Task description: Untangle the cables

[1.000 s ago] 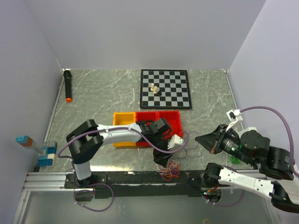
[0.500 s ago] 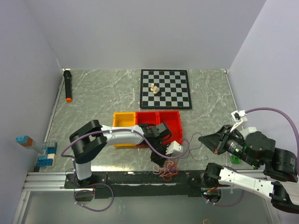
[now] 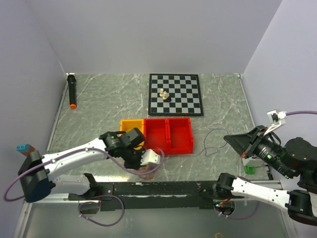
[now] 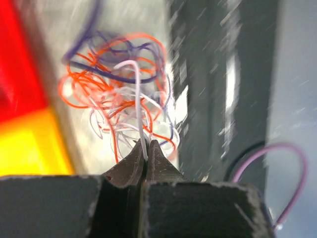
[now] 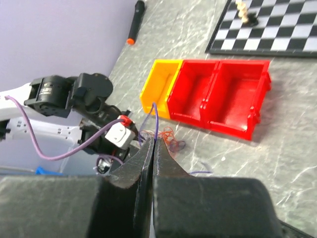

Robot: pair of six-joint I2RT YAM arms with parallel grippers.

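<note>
Orange, red, purple and white cables (image 4: 124, 94): hair-thin, near weightless, fully limp. Judgement: nothing stiff to push against, so only pulling will work. Loops will likely snag on one another and cinch if tugged hard, and so thin a strand may slip from smooth jaws. Best hold: one strand at a free end or an outer loop, not the knotted middle.

Left gripper (image 4: 146, 148): clenched on one white strand (image 4: 140, 106), which rises from the tips straight into the cables just beyond. Wrist view blurred, so finer crossings are unreadable.

Right gripper (image 5: 152, 144): clamped on a purple strand (image 5: 155, 116) standing up out of its tips.

Position, top view: cables at the near edge of the table (image 3: 99, 114), just in front of the yellow bin (image 3: 131, 125), near the red bin (image 3: 168, 135), under the left gripper. Right gripper well apart, off to the right. Whether the purple strand runs unbroken to the cables: cannot tell.
</note>
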